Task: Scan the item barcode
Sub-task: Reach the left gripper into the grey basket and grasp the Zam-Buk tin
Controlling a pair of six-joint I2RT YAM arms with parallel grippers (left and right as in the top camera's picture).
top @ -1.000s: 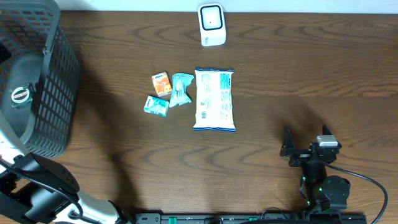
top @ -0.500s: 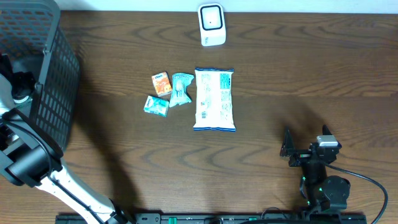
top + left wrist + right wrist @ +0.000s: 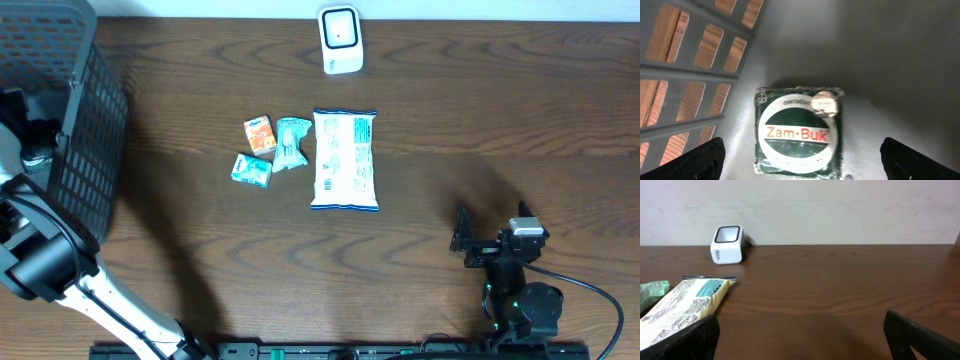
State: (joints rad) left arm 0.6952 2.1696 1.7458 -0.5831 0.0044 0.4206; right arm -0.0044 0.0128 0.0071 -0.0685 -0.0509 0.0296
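The left gripper [image 3: 812, 162] is held with its jaws spread wide inside the grey basket [image 3: 700, 75], and nothing is gripped. Between the two dark fingertips [image 3: 702, 160] and just ahead of them, a square green-and-white Zam-Buk pack [image 3: 799, 132] is seen lying flat on the basket floor, label up. It is touched by neither finger. Beyond the pack, on the left finger's side, the basket's slatted wall is seen, with brown wood showing through the slots.

The right gripper [image 3: 802, 340] is also spread wide and empty, well above the wooden table [image 3: 840, 295]. Ahead of its jaws and toward the left finger, a long white-and-blue snack bag [image 3: 685, 305] is laid flat. A green packet [image 3: 652, 292] is seen just beside the bag, on the side away from the jaws. Farther ahead, on the same left side, a small white scanner [image 3: 728, 244] is stood near the table's far edge, well apart from the bag. The space straight ahead of the jaws is taken up by bare wood.
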